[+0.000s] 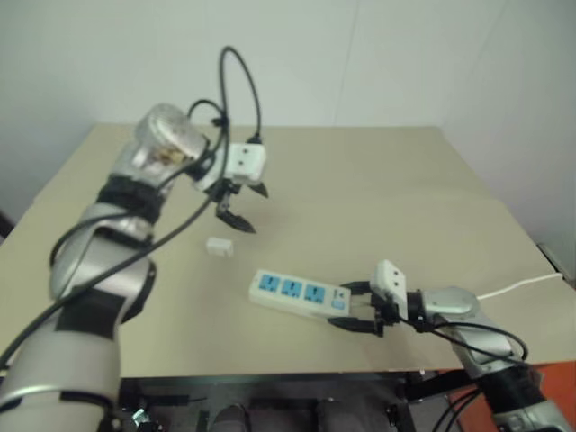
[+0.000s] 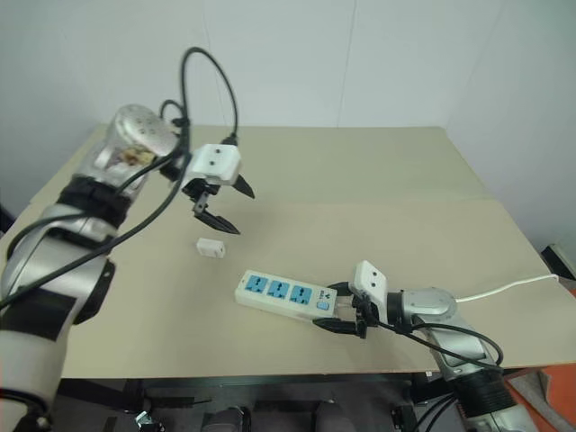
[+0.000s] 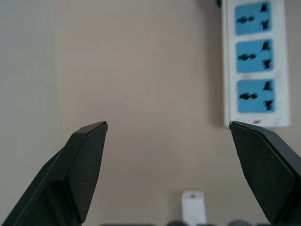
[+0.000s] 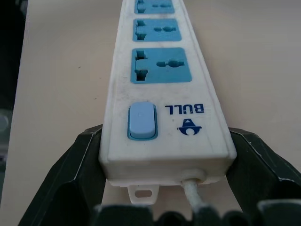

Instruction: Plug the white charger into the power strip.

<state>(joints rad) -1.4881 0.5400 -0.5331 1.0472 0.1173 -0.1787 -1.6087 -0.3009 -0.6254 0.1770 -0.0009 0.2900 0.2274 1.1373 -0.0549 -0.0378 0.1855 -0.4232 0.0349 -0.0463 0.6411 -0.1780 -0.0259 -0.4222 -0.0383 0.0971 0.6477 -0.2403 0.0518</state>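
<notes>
The power strip (image 2: 286,295) is laid flat on the beige bench (image 2: 378,198), near the front edge and a little right of centre, with its three blue socket panels turned up and its switch end toward the right. That switch end is clasped between the two black fingers of the right hand (image 2: 339,315), one finger pressed against each long side, as is seen closely in the right wrist view, where the pale blue switch (image 4: 141,121) and the thin white cord (image 4: 194,193) leaving the end of the strip are shown. The cord (image 2: 504,290) is trailed off over the right edge of the bench. The white charger (image 2: 210,247) is left lying on the bench to the left of and slightly beyond the strip, apart from it and untouched. The left hand (image 2: 220,209) is held above the bench just beyond the charger, its fingers spread wide and nothing gripped. Nothing is placed between charger and strip.
</notes>
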